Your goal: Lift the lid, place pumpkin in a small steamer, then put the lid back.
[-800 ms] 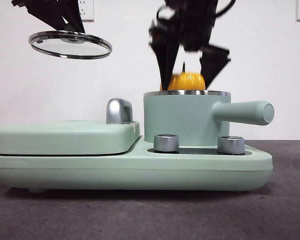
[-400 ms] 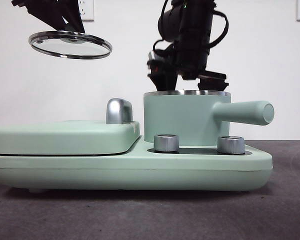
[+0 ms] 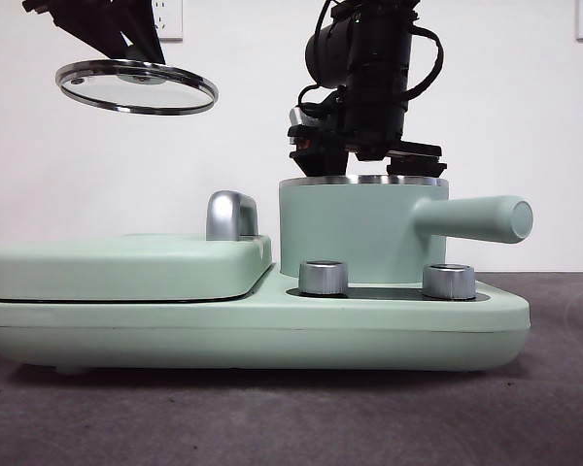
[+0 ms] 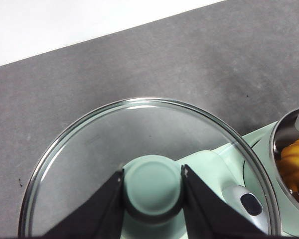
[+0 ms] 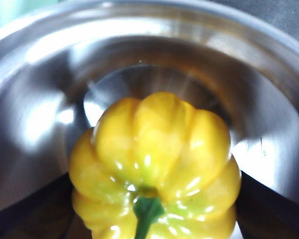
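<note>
Front: right gripper [image 3: 367, 155] down inside small steamer [image 3: 360, 233]; lid [image 3: 136, 85] held high, well left.
Left wrist: left gripper [image 4: 153, 186] clenched on lid knob.
Right wrist: pumpkin [image 5: 154, 164] inside steamer, right gripper grasping it.

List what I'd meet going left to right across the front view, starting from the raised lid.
Lid held aloft by the left gripper → chrome handle on the flat rectangular cover → left dial → right gripper reaching into the small steamer → right dial → steamer's side handle.
</note>
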Motion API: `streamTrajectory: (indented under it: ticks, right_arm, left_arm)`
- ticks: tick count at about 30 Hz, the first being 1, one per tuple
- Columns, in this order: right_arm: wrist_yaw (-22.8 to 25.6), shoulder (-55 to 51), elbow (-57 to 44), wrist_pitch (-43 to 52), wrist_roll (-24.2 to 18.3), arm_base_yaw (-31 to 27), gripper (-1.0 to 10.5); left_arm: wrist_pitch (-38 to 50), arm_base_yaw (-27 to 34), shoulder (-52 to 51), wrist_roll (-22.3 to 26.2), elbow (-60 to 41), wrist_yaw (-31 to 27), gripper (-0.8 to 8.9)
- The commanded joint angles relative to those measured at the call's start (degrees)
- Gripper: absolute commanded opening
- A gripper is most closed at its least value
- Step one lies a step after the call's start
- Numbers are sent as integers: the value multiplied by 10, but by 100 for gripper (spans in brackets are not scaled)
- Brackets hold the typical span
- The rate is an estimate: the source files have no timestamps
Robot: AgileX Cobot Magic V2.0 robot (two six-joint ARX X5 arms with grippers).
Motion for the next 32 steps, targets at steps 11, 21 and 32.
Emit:
streamTrajectory:
  ticks: [11,21,32]
  right_arm:
    - [1,25,14,-10,-6,9,466]
    - [1,21,21,-21,-4,9,539]
    - [-1,-64,77,-48,1,9,539]
  left_arm:
    - [14,-2,-3,3,18,1,18]
    - [14,-2,-3,2,18,1,18]
    - [13,-4,-2,-1,17,1,18]
